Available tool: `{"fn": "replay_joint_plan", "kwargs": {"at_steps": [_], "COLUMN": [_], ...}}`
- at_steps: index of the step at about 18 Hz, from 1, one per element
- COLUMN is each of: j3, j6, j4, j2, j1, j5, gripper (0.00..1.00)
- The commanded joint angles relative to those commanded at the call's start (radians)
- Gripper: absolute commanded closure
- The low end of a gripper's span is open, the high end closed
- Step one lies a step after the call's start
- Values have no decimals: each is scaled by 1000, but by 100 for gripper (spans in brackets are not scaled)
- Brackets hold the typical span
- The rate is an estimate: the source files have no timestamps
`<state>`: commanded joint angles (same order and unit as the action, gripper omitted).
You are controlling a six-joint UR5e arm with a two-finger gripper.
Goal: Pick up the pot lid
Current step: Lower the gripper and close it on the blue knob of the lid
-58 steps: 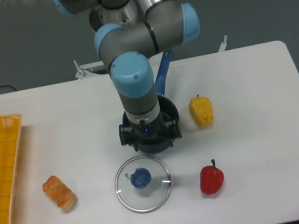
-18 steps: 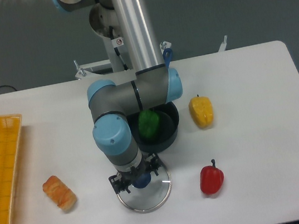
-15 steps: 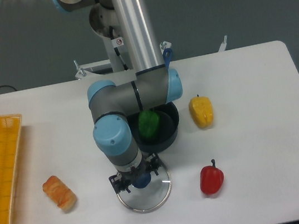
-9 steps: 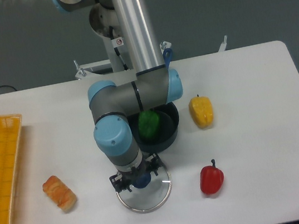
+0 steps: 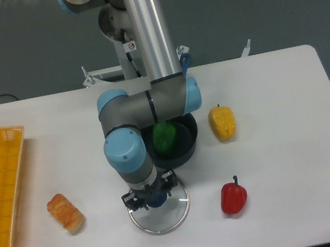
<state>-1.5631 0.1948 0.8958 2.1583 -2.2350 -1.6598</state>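
The gripper of the UR5e arm points down over the clear pot lid, which lies on the near part of the white table, left of the middle. Its jaws stand to the left and right of the lid's round blue knob, drawn in near its sides; whether they press on it, I cannot tell. Just beyond the lid, slightly right, sits a black pot with a green item inside, partly behind the arm. A yellow item lies to the pot's right, and a red pepper with a dark stem is nearer, right of the lid. Left of the lid lies a brown bread-like piece; farther left is an orange basket, cut off by the edge.
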Motion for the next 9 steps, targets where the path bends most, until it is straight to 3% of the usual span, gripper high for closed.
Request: {"fn": "replay_joint_plan", "kwargs": {"at_steps": [9], "j3": [9], "j6": [-18], "j4": [11], "j2": [-9], "j1": [-2], "j5": [0], "gripper": [52]}}
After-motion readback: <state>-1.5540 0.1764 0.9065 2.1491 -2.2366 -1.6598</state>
